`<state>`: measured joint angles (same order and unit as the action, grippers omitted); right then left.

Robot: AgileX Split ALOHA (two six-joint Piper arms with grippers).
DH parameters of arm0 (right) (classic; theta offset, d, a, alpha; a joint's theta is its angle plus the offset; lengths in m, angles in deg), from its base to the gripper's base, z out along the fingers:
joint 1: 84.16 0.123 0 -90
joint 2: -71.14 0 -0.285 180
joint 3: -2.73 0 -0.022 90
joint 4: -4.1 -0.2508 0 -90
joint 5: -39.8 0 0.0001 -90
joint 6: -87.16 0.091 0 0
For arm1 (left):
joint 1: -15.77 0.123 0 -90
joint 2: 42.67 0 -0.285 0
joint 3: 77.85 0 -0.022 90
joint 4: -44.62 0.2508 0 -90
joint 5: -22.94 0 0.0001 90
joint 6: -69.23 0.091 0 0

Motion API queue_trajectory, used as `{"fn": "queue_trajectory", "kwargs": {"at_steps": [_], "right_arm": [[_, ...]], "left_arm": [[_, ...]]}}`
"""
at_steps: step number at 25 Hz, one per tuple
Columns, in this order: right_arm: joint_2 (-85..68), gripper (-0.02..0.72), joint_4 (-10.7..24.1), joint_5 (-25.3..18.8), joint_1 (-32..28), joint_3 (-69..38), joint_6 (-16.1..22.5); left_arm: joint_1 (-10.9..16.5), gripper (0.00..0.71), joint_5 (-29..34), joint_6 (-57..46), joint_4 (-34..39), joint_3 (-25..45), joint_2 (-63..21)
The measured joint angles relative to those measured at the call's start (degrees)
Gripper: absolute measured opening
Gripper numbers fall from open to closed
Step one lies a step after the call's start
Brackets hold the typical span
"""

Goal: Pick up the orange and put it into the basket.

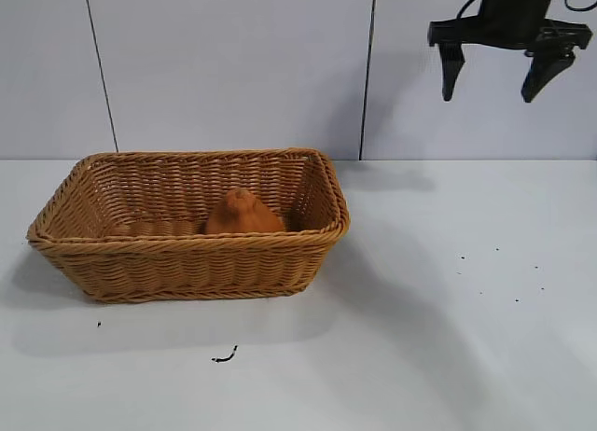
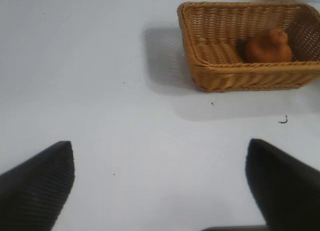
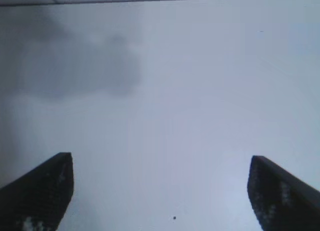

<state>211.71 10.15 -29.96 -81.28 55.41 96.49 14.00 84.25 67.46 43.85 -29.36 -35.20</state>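
The orange [image 1: 242,214], a dull orange-brown lump with a knobbly top, lies inside the wicker basket [image 1: 187,254] toward its right half. It also shows in the left wrist view [image 2: 268,46], inside the basket [image 2: 235,73]. My right gripper [image 1: 495,84] hangs open and empty high at the upper right, well away from the basket. Its wrist view shows both open fingers [image 3: 42,191] over bare table. My left gripper [image 2: 160,183] is open and empty over bare table, some way from the basket; it is out of the exterior view.
The white table [image 1: 448,338] carries a small dark scrap [image 1: 224,357] in front of the basket and several tiny dark specks [image 1: 516,300] at the right. A grey panelled wall [image 1: 233,67] stands behind.
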Motion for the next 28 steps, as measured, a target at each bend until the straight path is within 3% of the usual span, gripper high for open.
{"fn": "queue_trajectory", "kwargs": {"at_steps": [7,11,28], "right_arm": [[-0.69,0.638,-3.34,-0.03,-0.82,-0.10,-0.75],[-5.04,0.638,-3.53,0.10,-0.35,-5.23,-1.21],[-48.23,0.638,-3.70,0.08,-0.35,-64.88,-5.79]], "left_arm": [[0.00,0.666,0.00,0.00,0.00,0.00,0.00],[0.00,0.666,0.00,0.00,0.00,0.00,0.00],[0.00,0.666,0.00,0.00,0.00,0.00,0.00]]}}
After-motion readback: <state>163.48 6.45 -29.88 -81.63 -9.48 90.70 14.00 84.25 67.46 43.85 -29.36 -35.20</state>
